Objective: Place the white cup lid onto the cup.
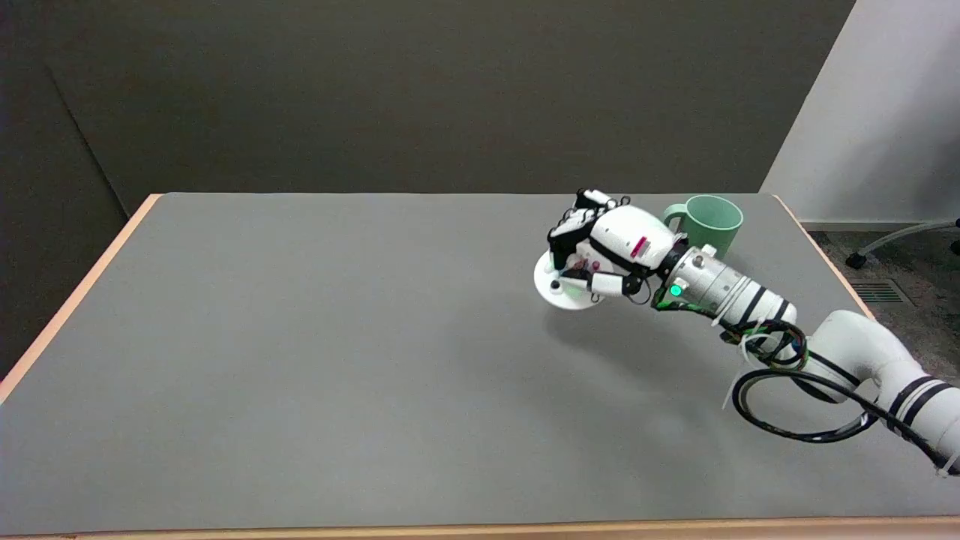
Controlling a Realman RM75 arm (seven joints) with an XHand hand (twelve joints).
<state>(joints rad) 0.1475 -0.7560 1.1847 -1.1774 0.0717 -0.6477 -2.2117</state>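
The right arm [862, 352] reaches in from the near right corner over the grey surface [300, 360], and at its end the right hand [607, 251] is curled down over the white cup lid [568, 289]. Its fingers close on the lid's top, and the lid's round rim shows below and to the left of the hand. A soft shadow lies on the surface under it, so the lid seems to be gripped and lifted slightly, though whether its rim has fully left the surface cannot be told. Just beyond the hand, to its right and farther back, the green cup [712, 225] stands upright near the surface's far edge, mouth open and uncovered. The grasp appears done; what is left is carrying the lid over the cup's mouth, lowering it onto the rim and letting go.
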